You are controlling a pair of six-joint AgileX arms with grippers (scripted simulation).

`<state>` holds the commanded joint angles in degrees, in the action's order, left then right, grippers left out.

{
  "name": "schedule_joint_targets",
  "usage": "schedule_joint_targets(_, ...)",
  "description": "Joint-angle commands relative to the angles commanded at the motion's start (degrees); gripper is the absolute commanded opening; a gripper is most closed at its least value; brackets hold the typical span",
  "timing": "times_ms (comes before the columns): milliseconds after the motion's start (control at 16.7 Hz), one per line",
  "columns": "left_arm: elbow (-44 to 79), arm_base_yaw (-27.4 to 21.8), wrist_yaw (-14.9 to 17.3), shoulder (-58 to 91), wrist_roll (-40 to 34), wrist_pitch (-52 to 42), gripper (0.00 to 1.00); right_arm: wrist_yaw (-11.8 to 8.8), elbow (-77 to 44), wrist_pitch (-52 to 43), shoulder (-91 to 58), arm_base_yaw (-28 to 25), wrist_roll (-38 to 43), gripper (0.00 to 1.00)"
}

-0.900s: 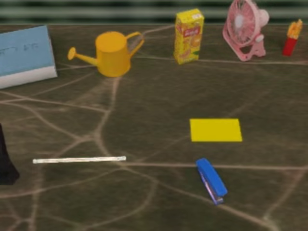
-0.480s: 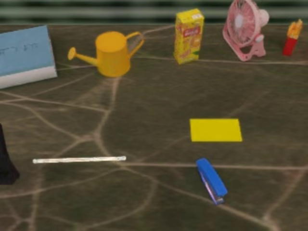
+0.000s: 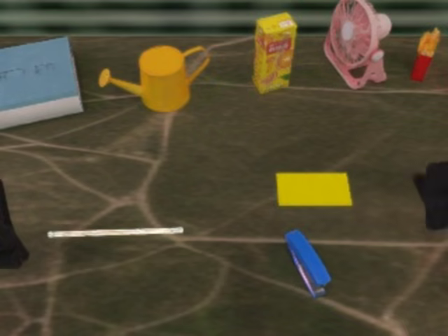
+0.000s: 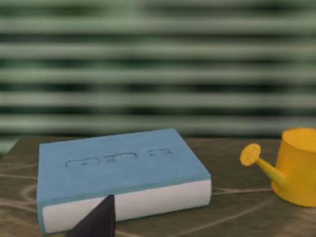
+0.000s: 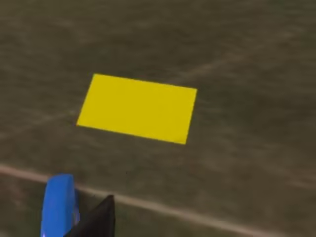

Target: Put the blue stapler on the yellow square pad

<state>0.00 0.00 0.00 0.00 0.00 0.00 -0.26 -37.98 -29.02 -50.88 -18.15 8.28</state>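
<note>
Blue stapler [image 3: 306,260]: smooth glossy plastic, silvery metal underside. Yellow square pad [image 3: 313,189]: flat matt. Table [image 3: 210,175]: dull, veined.

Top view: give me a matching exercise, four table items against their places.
Items:
1. blue stapler
2. yellow square pad
3. book
4. pink fan

Places:
A. far left corner
B. far edge, right of the carton
C. bare, right of centre
D. near side, just short of the pad

Pairs: 1-D, 2-C, 3-A, 4-B
</note>
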Motion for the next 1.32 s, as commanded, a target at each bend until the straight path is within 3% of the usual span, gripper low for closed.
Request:
schedule_joint_targets(360,0.0,0.0,0.0,0.0,0.0,0.0,1.00,-0.2,-22.8,-18.5,-33.2,-11.2,5.1,1.00)
schedule_joint_targets(660,0.0,0.0,0.0,0.0,0.0,0.0,1.00,-0.3,-37.4,-29.1,-52.0,-18.0,8.2,1.00)
schedule_joint_targets(900,0.0,0.0,0.0,0.0,0.0,0.0,1.00,-0.3,-43.1,-32.8,-58.8,-20.5,9.4,1.00)
schedule_joint_targets(1320,0.0,0.0,0.0,0.0,0.0,0.0,1.00,-0.3,-42.6,-31.9,-59.4,-20.4,9.3,1.00)
